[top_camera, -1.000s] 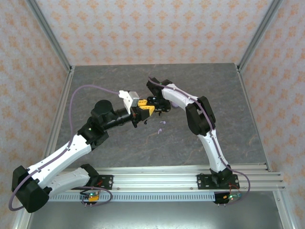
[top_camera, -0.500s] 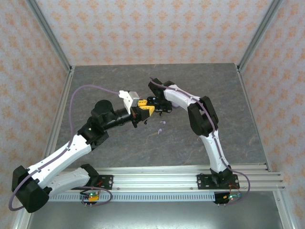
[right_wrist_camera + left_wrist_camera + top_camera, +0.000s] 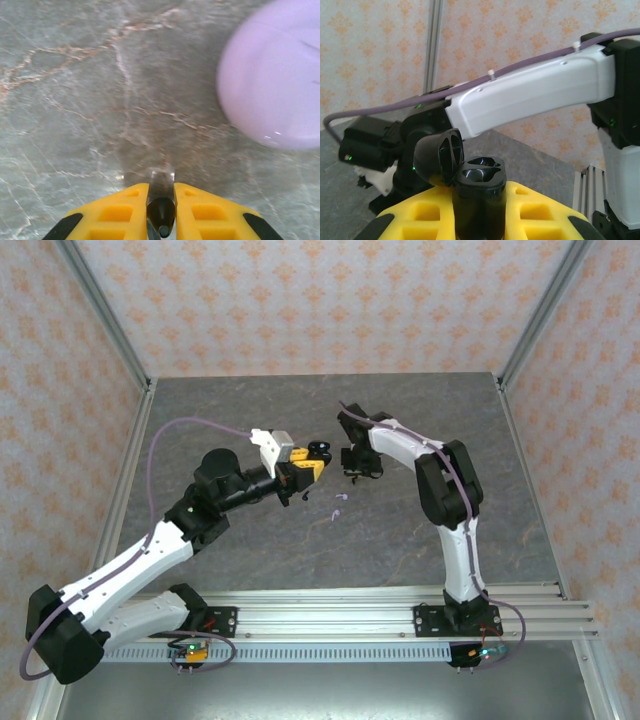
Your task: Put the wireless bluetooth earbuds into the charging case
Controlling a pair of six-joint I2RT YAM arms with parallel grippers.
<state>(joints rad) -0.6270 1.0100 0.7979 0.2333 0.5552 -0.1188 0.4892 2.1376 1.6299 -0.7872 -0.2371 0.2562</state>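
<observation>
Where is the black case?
Top view: the black case is above the table, near its middle, held by the left gripper, just left of the right gripper.

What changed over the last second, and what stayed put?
The right gripper drew back to the right, away from the left gripper, opening a gap between them. It is shut on what looks like a black earbud. The left gripper stayed shut on the open black case, and the two lilac earbuds lay unmoved on the table.
</observation>
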